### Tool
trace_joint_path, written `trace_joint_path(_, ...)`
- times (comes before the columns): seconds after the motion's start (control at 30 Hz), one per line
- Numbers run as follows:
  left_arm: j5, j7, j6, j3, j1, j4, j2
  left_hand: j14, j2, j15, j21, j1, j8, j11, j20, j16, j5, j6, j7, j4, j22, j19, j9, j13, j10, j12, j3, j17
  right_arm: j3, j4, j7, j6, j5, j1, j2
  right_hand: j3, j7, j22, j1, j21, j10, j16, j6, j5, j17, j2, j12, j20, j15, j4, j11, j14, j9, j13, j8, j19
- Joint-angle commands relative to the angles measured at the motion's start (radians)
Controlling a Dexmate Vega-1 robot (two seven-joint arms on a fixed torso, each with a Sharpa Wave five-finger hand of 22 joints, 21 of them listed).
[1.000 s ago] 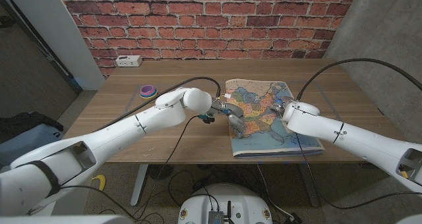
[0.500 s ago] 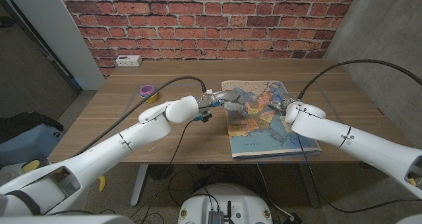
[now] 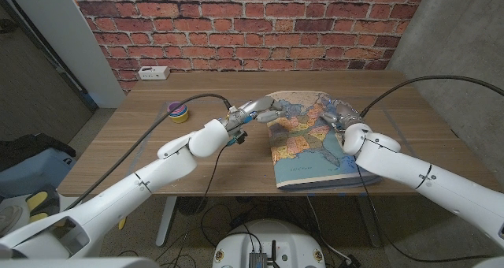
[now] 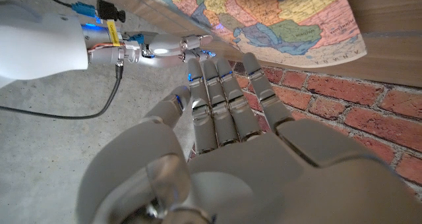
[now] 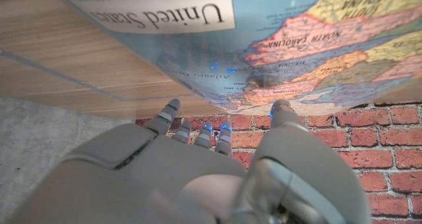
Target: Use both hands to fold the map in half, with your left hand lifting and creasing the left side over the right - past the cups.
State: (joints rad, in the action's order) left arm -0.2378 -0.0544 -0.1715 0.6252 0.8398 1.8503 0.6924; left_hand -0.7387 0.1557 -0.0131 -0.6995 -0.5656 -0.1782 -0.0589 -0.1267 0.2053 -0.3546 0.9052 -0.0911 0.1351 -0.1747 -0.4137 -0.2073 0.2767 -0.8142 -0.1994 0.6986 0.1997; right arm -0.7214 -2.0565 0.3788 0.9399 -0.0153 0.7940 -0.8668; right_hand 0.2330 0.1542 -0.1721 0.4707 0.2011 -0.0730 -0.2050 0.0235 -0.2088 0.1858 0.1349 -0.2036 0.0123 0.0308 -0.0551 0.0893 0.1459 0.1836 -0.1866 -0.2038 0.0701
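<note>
The left robot hand (image 3: 258, 110) is covering the colourful folded paper map's (image 3: 315, 138) left edge, so any grip there is staying unclear. The right robot hand (image 3: 340, 117) is showing its own fingertips over the map. The small stacked coloured cups (image 3: 178, 109) are showing too small to count.

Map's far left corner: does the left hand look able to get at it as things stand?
Probably yes: the left hand already hovers by the map at that corner, with nothing between them.
</note>
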Motion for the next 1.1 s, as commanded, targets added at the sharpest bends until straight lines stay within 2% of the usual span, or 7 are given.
trace_joint_path(0.03,0.029,-0.158,-0.124,-0.065,0.069,-0.065,-0.033,0.027,-0.005,0.006,0.006,0.025,0.007,-0.005,-0.004,-0.008,0.000,-0.040,0.006,-0.004,-0.006,0.010,-0.001,0.007,0.031,0.004,-0.011,0.002,0.140,-0.020,0.113,-0.199,0.007,0.142,0.022,-0.001,0.002,-0.002,-0.004,0.006,0.013,-0.010,0.012,-0.002,0.001,0.005,-0.008,-0.002,0.052,0.001,0.002,-0.013,0.004,-0.002,-0.006,0.012)
trace_joint_path(0.3,0.111,-0.213,-0.240,-0.105,0.100,-0.142,-0.072,0.125,-0.026,0.026,0.036,0.087,0.013,-0.014,-0.014,-0.020,0.015,-0.251,0.056,-0.009,-0.007,0.046,0.008,-0.003,0.181,0.021,-0.037,-0.004,0.205,-0.021,0.132,-0.325,0.025,0.198,0.040,-0.006,-0.003,-0.002,-0.012,0.007,0.027,-0.013,0.027,-0.002,0.001,0.005,-0.010,-0.003,0.048,0.005,-0.002,-0.027,0.003,-0.002,-0.008,0.021)
trace_joint_path(0.63,0.289,-0.172,-0.388,-0.142,0.118,-0.249,-0.123,0.278,-0.041,0.057,0.090,0.181,0.010,-0.020,-0.039,-0.028,0.060,-0.458,0.108,-0.034,-0.007,0.120,0.018,-0.032,0.351,0.022,-0.077,-0.007,0.265,-0.005,0.134,-0.471,0.060,0.248,0.072,-0.014,-0.012,-0.001,-0.026,0.009,0.044,-0.017,0.043,0.000,0.002,0.008,-0.011,-0.008,0.033,0.013,-0.017,-0.045,0.003,-0.001,-0.008,0.035)
trace_joint_path(0.8,0.332,-0.154,-0.451,-0.160,0.116,-0.302,-0.144,0.360,-0.051,0.056,0.118,0.215,0.009,-0.028,-0.019,-0.032,0.090,-0.526,0.130,-0.038,-0.006,0.157,0.023,-0.047,0.404,0.018,-0.092,-0.012,0.293,0.012,0.142,-0.550,0.084,0.274,0.099,-0.018,-0.018,-0.001,-0.039,0.011,0.050,-0.020,0.049,0.001,0.004,0.012,-0.010,-0.018,0.023,0.022,-0.022,-0.056,0.002,-0.001,-0.007,0.049)
trace_joint_path(0.97,0.387,-0.124,-0.508,-0.178,0.106,-0.363,-0.161,0.440,-0.057,0.052,0.149,0.241,0.010,-0.021,0.005,-0.034,0.133,-0.592,0.153,-0.038,-0.004,0.192,0.027,-0.064,0.469,0.020,-0.103,-0.018,0.306,0.012,0.156,-0.587,0.093,0.291,0.126,-0.007,-0.024,-0.001,-0.026,0.013,0.059,-0.020,0.058,0.000,0.000,0.027,-0.010,-0.019,0.016,0.016,-0.031,-0.071,0.002,-0.001,-0.006,0.062)
trace_joint_path(1.07,0.441,-0.082,-0.530,-0.184,0.096,-0.398,-0.164,0.472,-0.059,0.050,0.164,0.256,0.015,-0.014,0.017,-0.034,0.152,-0.639,0.142,-0.041,-0.004,0.208,0.029,-0.070,0.494,0.019,-0.109,-0.019,0.318,0.022,0.159,-0.641,0.112,0.306,0.147,-0.007,-0.026,-0.001,-0.029,0.013,0.064,-0.020,0.059,0.001,0.001,0.029,-0.010,-0.018,0.013,0.019,-0.039,-0.075,0.002,-0.001,-0.004,0.065)
trace_joint_path(1.1,0.456,-0.067,-0.536,-0.185,0.092,-0.408,-0.163,0.477,-0.059,0.050,0.169,0.262,0.015,-0.017,0.020,-0.030,0.159,-0.662,0.123,-0.042,-0.004,0.211,0.030,-0.073,0.503,0.017,-0.111,-0.020,0.321,0.025,0.161,-0.657,0.116,0.311,0.153,-0.008,-0.028,-0.001,-0.032,0.013,0.065,-0.021,0.061,0.001,0.001,0.029,-0.010,-0.017,0.011,0.021,-0.042,-0.078,0.002,-0.001,-0.004,0.066)
